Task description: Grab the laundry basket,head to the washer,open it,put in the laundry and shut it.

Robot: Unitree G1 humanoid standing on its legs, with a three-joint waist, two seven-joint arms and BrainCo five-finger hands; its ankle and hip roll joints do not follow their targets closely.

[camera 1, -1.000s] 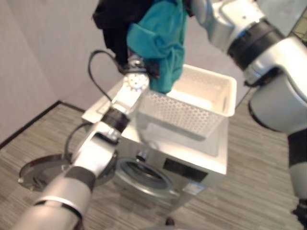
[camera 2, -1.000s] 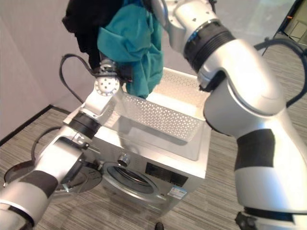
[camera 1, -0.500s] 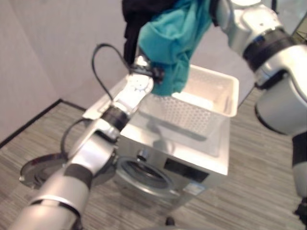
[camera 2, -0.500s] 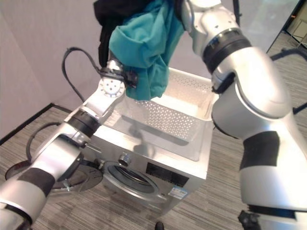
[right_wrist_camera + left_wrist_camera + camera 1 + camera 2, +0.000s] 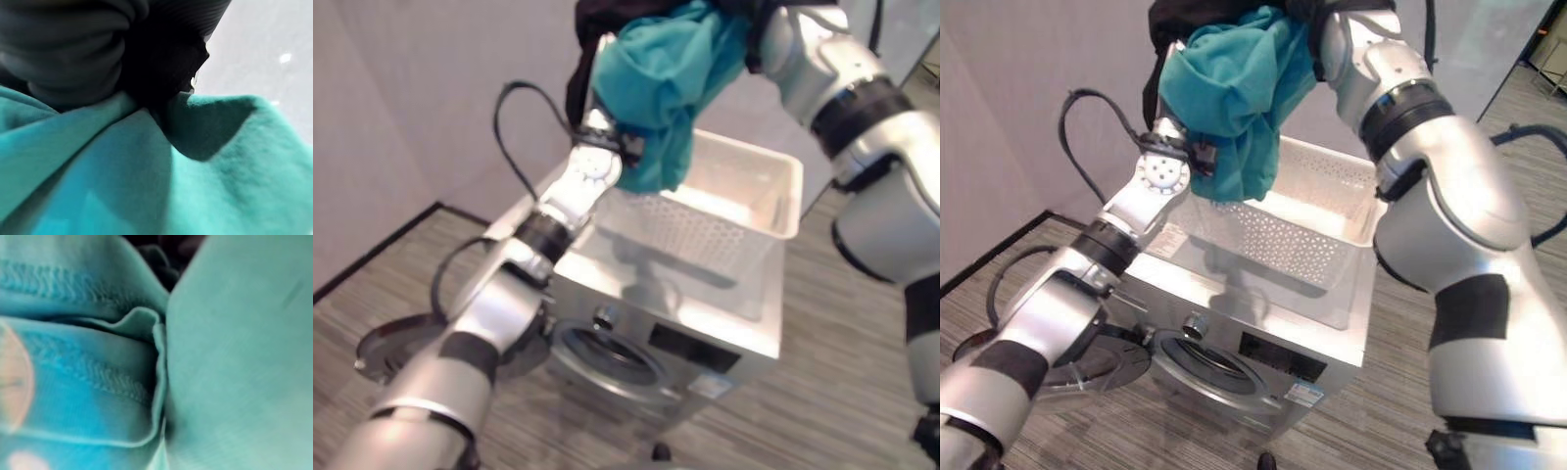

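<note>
**Laundry lifted clear of the basket**

The teal garment and a dark one are now held above the laundry basket on the washer. Finger states cannot be told, being buried in cloth. Loading is judged next.

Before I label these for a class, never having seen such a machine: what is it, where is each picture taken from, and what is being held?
It is a two-armed humanoid robot. The two wide pictures come from cameras in its head, looking down. A white basket stands on top of a washer, whose round door hangs open low at the side. Both arms hold a bundle above the basket: teal cloth with dark cloth behind it. The two close pictures come from wrist cameras pressed against that teal cloth. The hands are buried in the bundle, so their fingers cannot be read.
</note>
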